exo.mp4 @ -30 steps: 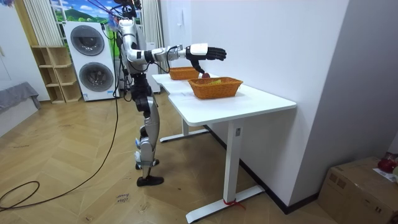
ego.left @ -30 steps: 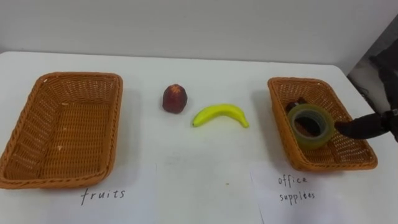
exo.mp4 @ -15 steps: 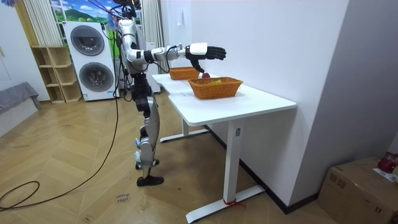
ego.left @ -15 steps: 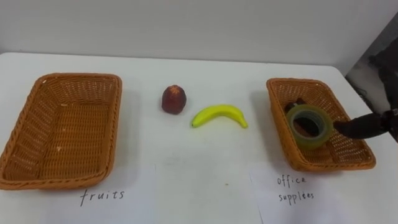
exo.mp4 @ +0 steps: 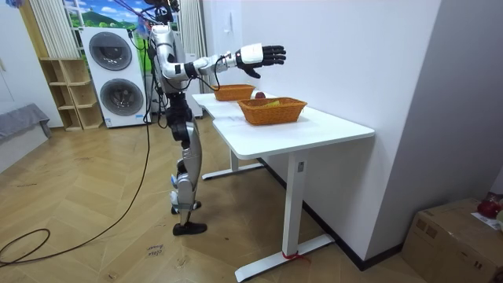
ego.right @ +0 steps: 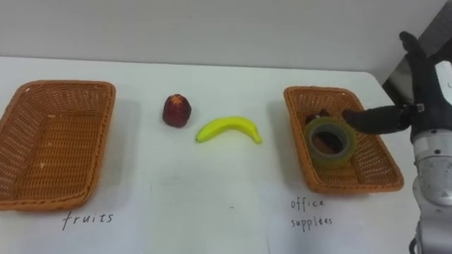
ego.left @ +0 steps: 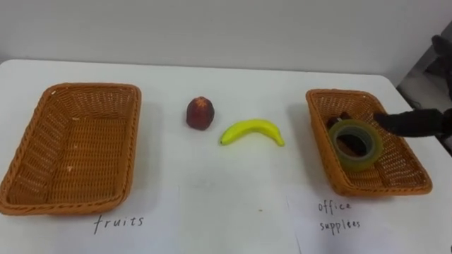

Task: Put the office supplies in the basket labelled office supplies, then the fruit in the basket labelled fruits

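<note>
Hovering above the right basket (ego.left: pixel 319 134), the right hand (ego.right: pixel 418 99) is spread open — holding nothing. A tape roll (ego.left: pixel 372 149) lies inside it.

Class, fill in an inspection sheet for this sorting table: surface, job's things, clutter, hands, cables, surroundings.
Surface: white table, two handwritten labels near its front edge.
Job's things: left basket holds nothing; right basket holds tape roll and a dark item; red fruit and banana lie on the table between them.
Clutter: nothing seen.
Hands: right hand open, holding nothing, raised at the right basket's right edge.
Cables: nothing seen on the table.
Surroundings: washing machines, shelf, cardboard box.
</note>
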Controlling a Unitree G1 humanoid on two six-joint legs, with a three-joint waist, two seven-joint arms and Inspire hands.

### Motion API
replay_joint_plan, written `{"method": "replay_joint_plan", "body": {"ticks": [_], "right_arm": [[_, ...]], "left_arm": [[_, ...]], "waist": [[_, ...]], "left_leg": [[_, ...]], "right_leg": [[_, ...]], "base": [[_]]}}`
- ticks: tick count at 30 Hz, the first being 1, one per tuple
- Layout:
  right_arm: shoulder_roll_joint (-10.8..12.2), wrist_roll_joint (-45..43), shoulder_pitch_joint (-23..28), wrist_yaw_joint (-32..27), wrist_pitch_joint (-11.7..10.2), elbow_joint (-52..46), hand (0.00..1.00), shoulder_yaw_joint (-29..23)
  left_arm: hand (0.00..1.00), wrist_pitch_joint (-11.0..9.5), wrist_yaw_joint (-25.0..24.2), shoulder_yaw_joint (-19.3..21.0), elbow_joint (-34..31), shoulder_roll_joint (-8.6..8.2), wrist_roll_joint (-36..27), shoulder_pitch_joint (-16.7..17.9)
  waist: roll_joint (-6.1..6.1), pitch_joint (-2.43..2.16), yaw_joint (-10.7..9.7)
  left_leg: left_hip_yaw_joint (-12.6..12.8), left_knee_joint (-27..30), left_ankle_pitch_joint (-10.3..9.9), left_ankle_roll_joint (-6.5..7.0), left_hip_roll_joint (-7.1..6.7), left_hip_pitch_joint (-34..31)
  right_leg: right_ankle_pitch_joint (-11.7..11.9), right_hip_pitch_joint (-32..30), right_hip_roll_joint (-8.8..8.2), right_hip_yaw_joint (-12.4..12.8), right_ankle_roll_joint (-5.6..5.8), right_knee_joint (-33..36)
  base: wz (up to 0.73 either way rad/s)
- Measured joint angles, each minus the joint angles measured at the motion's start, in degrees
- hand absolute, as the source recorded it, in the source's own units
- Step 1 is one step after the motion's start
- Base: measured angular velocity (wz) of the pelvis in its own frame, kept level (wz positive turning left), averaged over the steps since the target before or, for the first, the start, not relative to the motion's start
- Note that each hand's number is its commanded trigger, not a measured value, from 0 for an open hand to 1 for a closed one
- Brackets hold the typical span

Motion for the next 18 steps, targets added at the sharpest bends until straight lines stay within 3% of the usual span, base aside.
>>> {"method": "replay_joint_plan", "body": {"ticks": [7,18], "right_arm": [[0.01,1.70,-1.40,-4.13,-0.04,-0.54,0.00,1.95],[0.01,0.62,-6.48,-6.07,-0.65,-0.77,0.00,4.09]], "left_arm": [[0.00,0.00,1.25,-1.11,-0.25,-0.03,-0.02,-0.97],[0.00,1.32,1.45,-2.24,-0.42,-0.43,0.15,-0.58]], "waist": [[0.78,0.36,0.73],[1.25,0.32,1.32]], "left_leg": [[-0.22,0.16,0.01,-0.02,0.05,-0.15],[-0.43,0.73,-0.02,-0.08,0.17,-0.47]], "right_leg": [[0.00,0.19,0.01,-0.45,0.00,0.02],[0.00,0.25,0.05,-0.63,0.00,0.01]], "base": [[0.01],[0.01]]}}
